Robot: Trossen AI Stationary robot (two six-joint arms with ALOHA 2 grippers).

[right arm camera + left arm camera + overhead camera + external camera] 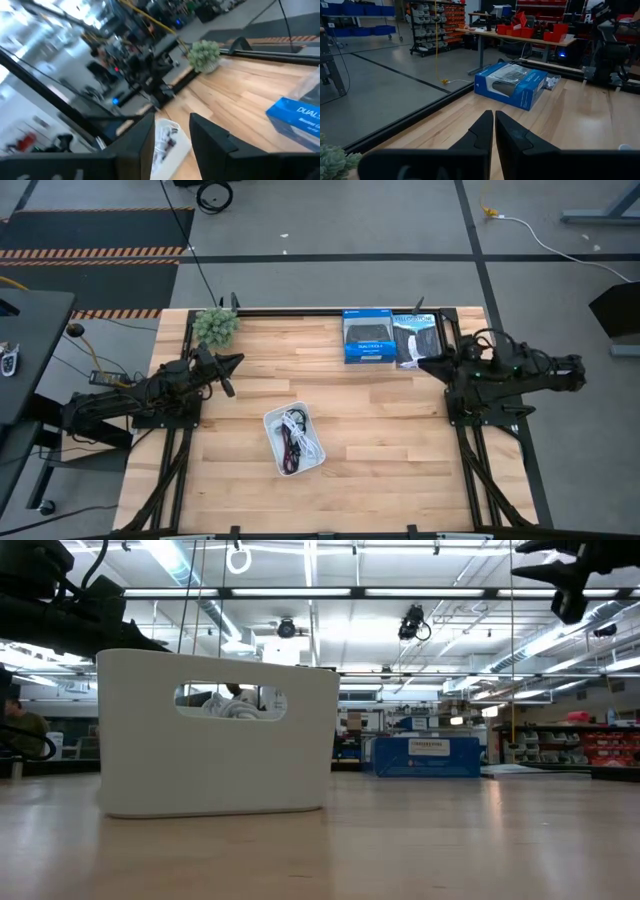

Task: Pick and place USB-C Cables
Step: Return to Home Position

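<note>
A white tray (305, 465) stands on the wooden table near the middle. Inside it lie the USB-C cables: a white bundle (295, 420), a black one (283, 430) and a dark red one (292, 450). The tray also shows in the low view (215, 735) and the right wrist view (167, 145). My left gripper (232, 365) is shut and empty, held above the table's left side, far from the tray. My right gripper (428, 362) is open and empty, held above the table's right side by the blue box.
A blue retail box and a flat item lie at the table's far edge, right of the middle. A small green plant (215, 326) stands at the far left corner. Bare wood lies in front of and beside the tray.
</note>
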